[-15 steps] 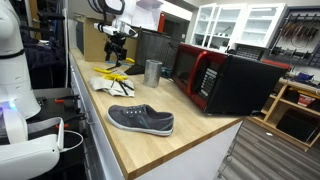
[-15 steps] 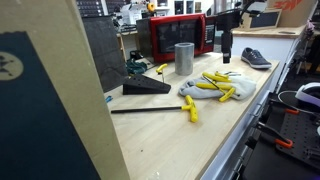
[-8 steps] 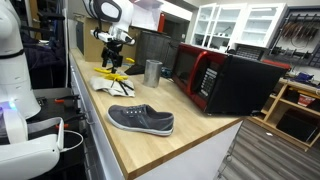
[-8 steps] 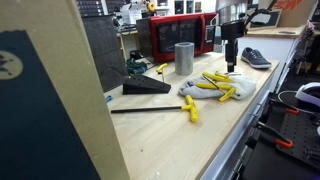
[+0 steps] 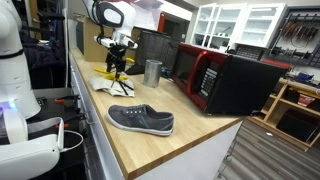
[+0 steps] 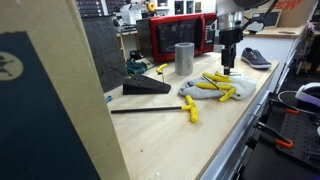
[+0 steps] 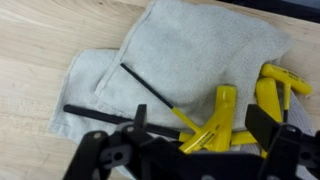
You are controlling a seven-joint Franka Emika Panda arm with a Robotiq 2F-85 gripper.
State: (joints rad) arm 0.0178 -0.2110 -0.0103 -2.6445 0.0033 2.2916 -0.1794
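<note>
My gripper (image 5: 118, 65) (image 6: 228, 68) (image 7: 200, 128) (image 5: 116, 72) hangs open just above a pile of yellow-handled hex keys (image 7: 222, 118) (image 6: 216, 86). The keys lie on a folded grey cloth (image 7: 190, 55) (image 6: 203, 95) (image 5: 108, 84) on the wooden counter (image 5: 180, 140). In the wrist view a yellow T-handle sits between the two dark fingers, apart from both. A black key shaft (image 7: 150, 88) runs across the cloth. Nothing is held.
A metal cup (image 5: 152, 71) (image 6: 184, 58) and a red microwave (image 5: 215, 78) (image 6: 180, 34) stand behind the cloth. A grey shoe (image 5: 141, 120) (image 6: 255, 58) lies further along the counter. Two more yellow keys (image 6: 190, 109), one with a long black shaft (image 6: 150, 109), and a black wedge (image 6: 145, 87) lie nearby.
The arm has come down and shifted over the cloth, so the gripper now hangs close above the yellow keys. Its jaws stay open.
</note>
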